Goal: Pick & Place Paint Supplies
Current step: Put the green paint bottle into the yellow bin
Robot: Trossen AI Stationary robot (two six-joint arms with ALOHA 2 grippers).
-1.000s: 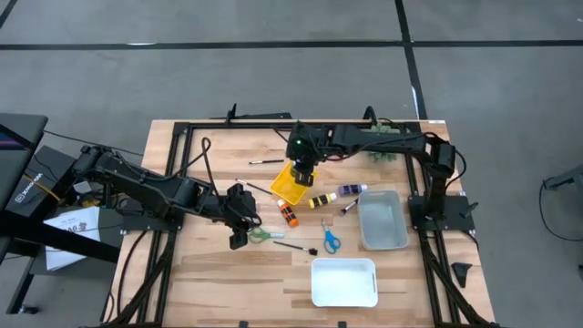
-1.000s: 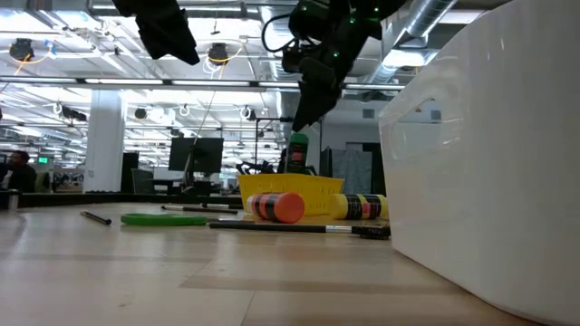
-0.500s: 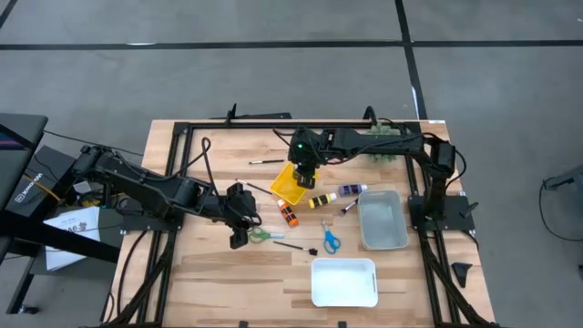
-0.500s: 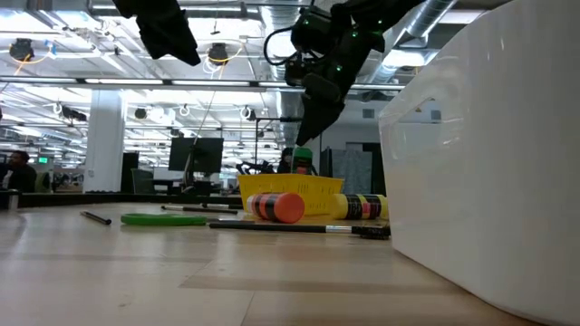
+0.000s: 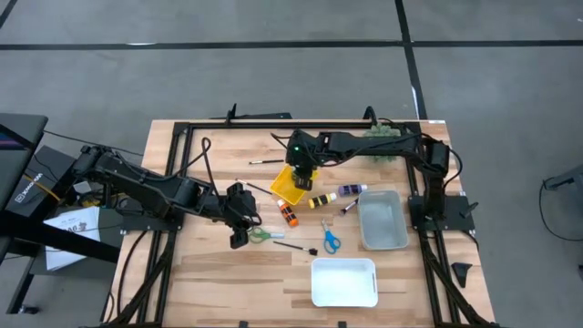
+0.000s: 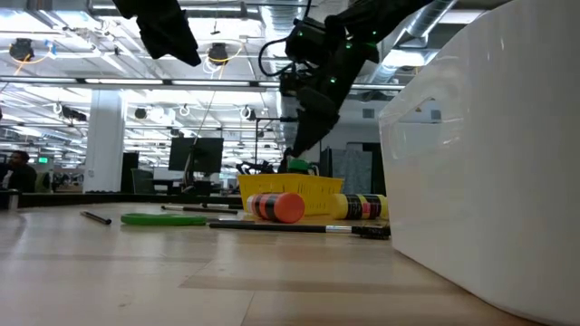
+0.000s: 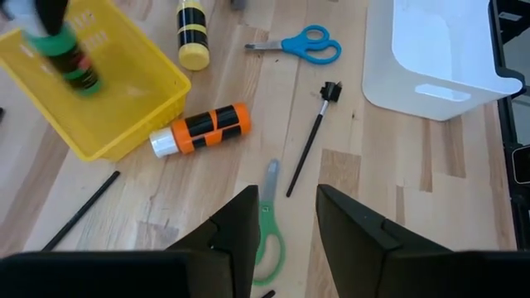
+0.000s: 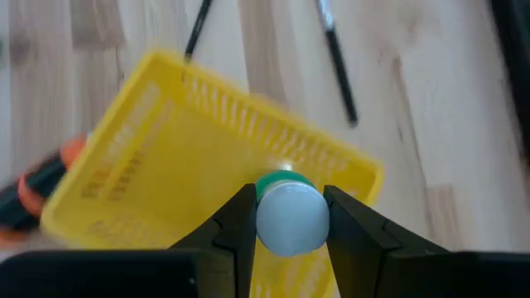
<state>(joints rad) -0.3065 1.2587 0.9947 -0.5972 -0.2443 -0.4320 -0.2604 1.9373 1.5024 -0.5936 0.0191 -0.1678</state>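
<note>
**Green bottle held over the yellow basket**

On the left side of the table, the left gripper hangs high above the wood with its jaws parted and nothing between them. In its wrist view the two dark fingers frame the handle of the green scissors, which lie flat below. Just beside them lies a thin dark brush, and near that an orange bottle on its side, just beside the wall of the yellow basket.

Toward the middle, the right gripper is over the yellow basket, its jaws closed on a green bottle with a pale cap. The left wrist view shows that bottle's lower end inside the basket; whether it touches the floor cannot be told. Two more brushes lie on the wood near the basket's far side.

Further right, a yellow bottle and a purple bottle lie on their sides between the basket and a grey bin. Blue scissors sit nearer the front, and a white bin stands at the front edge.
</note>
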